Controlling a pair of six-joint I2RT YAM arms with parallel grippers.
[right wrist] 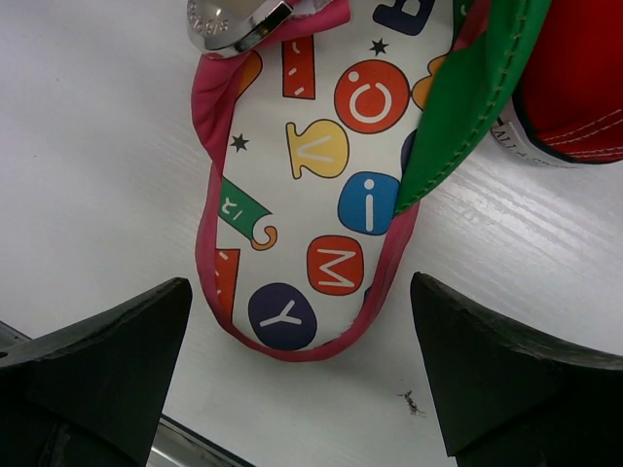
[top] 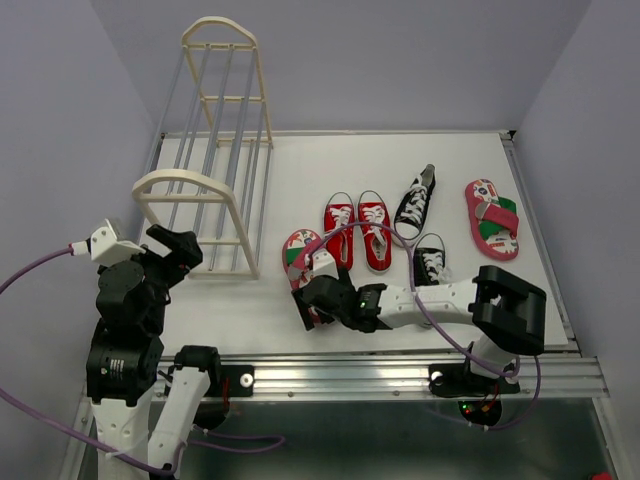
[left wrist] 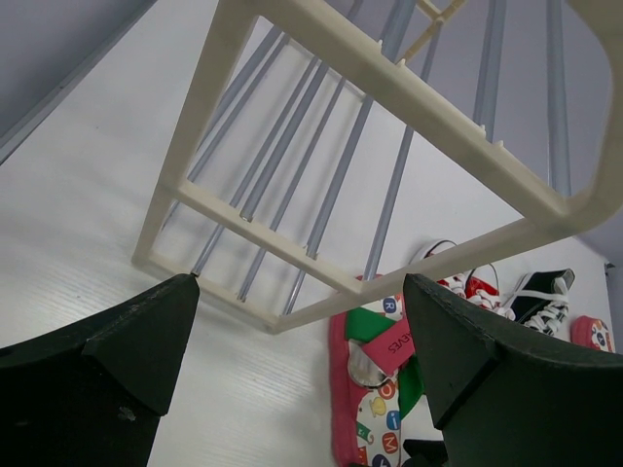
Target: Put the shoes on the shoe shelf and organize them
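Remaining: all six shoes on the table (top: 300, 160), none on the shoe shelf (top: 215, 150).
Right gripper (right wrist: 298, 302): jaws wide, empty, straddling the near flip-flop (right wrist: 311, 195) directly below.
Left gripper (top: 183, 248): jaws wide, empty, shelf frame just ahead.
Crowding: red sneakers (top: 340, 230) just beside that flip-flop, ahead-right of the right fingers; black sneakers (top: 415, 205) and far flip-flop (top: 492, 218) beyond.

Red sneaker (right wrist: 574, 78) just beside flip-flop (right wrist: 321, 195)

the shoe shelf (left wrist: 428, 105) was cream with grey rails. the red sneakers (top: 357, 232) had white laces; the black sneakers (top: 415, 200) had white laces and soles. the flip-flops (right wrist: 311, 195) were pink-edged and green-strapped, white with multicoloured letters. the counter (top: 330, 160) was white.
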